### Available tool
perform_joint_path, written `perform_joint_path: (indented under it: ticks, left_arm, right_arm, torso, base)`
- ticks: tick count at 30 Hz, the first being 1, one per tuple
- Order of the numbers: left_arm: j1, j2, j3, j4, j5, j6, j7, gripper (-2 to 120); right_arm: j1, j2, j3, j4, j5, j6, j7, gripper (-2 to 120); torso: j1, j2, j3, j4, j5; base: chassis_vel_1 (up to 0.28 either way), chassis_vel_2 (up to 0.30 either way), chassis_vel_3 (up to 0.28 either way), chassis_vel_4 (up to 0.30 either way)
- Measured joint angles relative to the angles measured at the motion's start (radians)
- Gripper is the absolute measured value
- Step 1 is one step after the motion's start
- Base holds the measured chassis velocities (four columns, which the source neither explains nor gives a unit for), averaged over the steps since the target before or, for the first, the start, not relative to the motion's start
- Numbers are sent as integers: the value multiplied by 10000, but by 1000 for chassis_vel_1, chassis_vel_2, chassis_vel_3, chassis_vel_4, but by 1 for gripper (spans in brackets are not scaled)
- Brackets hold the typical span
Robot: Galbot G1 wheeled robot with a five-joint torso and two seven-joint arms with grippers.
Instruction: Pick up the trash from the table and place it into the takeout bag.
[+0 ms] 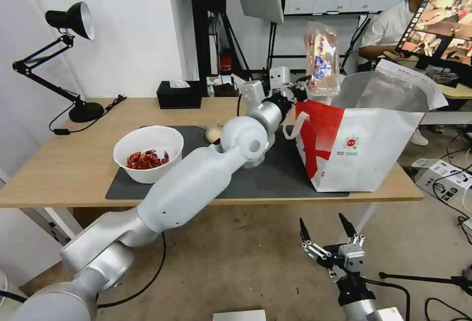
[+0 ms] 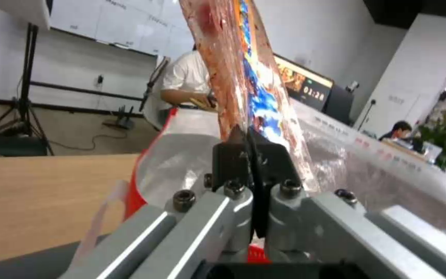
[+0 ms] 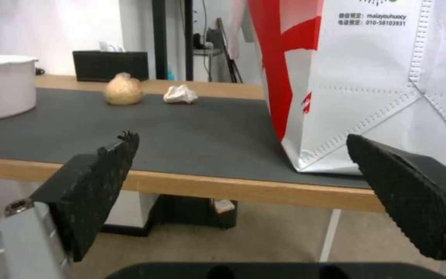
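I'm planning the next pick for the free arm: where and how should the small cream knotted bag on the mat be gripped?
Judging by its shape, grip the small cream knotted bag at the gathered top, coming straight down from above. It sits upright on the dark mat, rounded and wide below, narrowing upward. The crumpled tissue lies beside it, apart, so fingers could close across the neck. The right gripper is held open in front of the table edge.
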Motion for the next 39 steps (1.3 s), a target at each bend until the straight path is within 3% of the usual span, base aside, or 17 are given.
perform_joint_path:
  ticks: [20,28,30,34,39]
  left_arm:
    - [142,50,355,-266,-24,30,434,0]
    - [164,105,395,-424,-293,122,462,25]
    - [176,115,361,-464,-379,181,452,38]
    - [234,170,253,-580,-472,188,412,49]
    - [423,524,56,-964,-584,188,390,67]
  right_arm:
    - [221,-42,-52,-238,45,-51,9,100]
    - [266,-32,-58,-328,51,-61,13,100]
    - [264,-24,-59,-343,52,-63,15,100]
    - [263,-23,-64,-366,53,-65,15,100]
    - [266,-22,-78,-368,54,-73,16,100]
  torso:
    - [0,0,0,-1,-1]
    - [-1,0,0,0,-1]
    - [-1,-1,0,-1,-1]
    - [0,0,0,-2,-1]
    - [0,0,0,-1,-2]
  base:
    - [0,0,0,0]
    - [0,0,0,0]
    - [0,0,0,0]
    - [0,0,0,0]
    - [0,0,0,0]
